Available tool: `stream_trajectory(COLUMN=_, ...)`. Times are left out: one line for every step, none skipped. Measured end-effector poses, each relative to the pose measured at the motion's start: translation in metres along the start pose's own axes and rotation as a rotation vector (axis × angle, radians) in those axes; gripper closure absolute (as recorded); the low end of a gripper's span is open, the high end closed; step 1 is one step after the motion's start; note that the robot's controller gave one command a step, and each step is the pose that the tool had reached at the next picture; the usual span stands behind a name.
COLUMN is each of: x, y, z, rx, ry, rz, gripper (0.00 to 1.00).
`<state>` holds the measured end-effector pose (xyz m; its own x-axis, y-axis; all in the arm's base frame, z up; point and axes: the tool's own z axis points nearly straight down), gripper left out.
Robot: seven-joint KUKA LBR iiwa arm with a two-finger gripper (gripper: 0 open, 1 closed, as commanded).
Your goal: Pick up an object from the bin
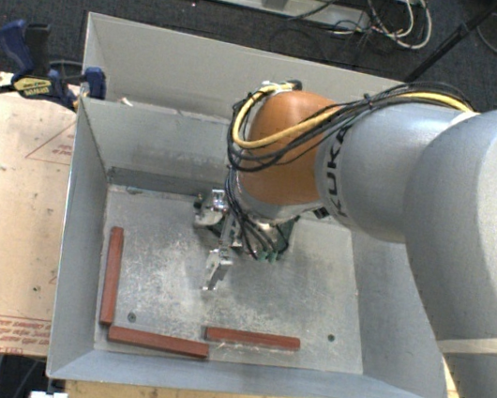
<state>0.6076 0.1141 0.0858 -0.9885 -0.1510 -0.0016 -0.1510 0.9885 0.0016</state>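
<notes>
red-brown bar (252,339) seems stiff, light, best pinched across its width; i cannot tell if the tool (214,273) is apart.

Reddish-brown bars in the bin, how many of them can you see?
3. The left bar runs along the left wall of the bin. The corner bar lies along the view's lower wall. The middle bar lies just right of it. The arm may hide others.
</notes>
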Motion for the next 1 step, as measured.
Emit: stream_trajectory(x=0.0000, y=0.0000, z=0.0000, rx=0.000, ry=0.000, rz=0.000, gripper=0.00)
